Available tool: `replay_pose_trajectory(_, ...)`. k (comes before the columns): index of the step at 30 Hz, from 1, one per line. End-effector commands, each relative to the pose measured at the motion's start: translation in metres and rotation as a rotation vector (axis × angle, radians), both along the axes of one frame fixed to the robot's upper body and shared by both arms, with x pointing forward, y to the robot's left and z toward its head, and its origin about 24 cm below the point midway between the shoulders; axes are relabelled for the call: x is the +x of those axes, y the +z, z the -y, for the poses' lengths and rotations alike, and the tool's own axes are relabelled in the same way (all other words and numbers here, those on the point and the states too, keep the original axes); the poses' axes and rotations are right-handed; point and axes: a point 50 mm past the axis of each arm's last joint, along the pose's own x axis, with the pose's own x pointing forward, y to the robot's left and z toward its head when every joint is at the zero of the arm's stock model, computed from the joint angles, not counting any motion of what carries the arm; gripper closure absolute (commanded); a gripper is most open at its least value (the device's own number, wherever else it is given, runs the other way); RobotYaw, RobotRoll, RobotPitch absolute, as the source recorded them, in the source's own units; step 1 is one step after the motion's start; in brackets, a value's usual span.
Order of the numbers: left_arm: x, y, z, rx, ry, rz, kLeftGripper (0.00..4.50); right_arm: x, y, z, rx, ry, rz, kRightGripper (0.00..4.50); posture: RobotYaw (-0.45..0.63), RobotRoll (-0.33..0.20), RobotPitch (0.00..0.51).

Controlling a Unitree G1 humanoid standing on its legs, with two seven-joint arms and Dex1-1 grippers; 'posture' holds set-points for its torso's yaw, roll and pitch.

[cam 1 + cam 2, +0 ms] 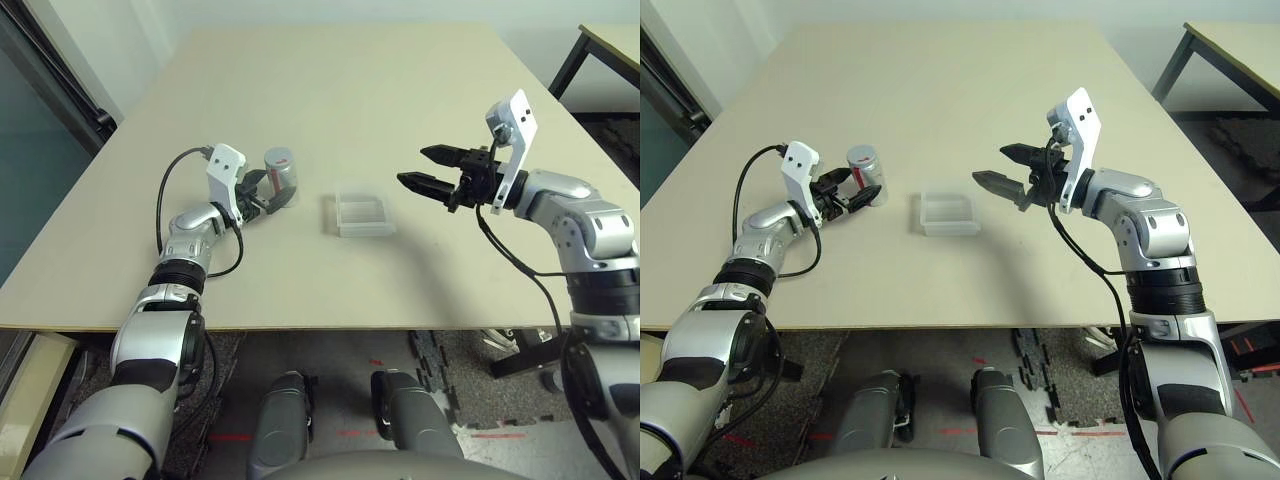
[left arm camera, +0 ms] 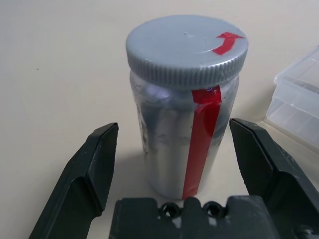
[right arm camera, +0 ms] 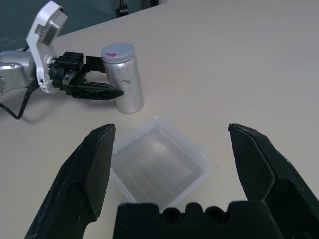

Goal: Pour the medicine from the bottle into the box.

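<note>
On a beige surface (image 1: pixel 330 110), 1 capped silver bottle (image 2: pixel 174 129) with a red stripe stands upright between the spread fingers of the left claw (image 2: pixel 174 127). The clear, shallow box (image 3: pixel 159 167) sits between the bottle and the right claw (image 3: pixel 172 129), which is released and holds nothing.

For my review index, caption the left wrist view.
Open left tool around the upright, capped silver bottle with its red stripe, clear box nearby on the table.

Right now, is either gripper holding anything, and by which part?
Nothing is held: the left gripper stands open around the bottle, and the right gripper is open.
</note>
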Motion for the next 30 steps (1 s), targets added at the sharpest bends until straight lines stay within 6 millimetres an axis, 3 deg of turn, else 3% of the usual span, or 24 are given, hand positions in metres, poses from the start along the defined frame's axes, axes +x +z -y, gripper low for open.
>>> replay_pose_trajectory(1, 0.003, -0.001, 0.004, 0.027, -0.006, -0.009, 0.03, 0.0, 0.002, -0.006, -0.007, 0.017, 0.006, 0.0, -0.05, 0.0, 0.085)
replay_pose_trajectory(30, 0.008, -0.006, 0.011, 0.045, 0.055, -0.037, 0.03, 0.0, 0.007, -0.01, 0.02, 0.011, 0.022, 0.0, -0.08, 0.0, 0.087)
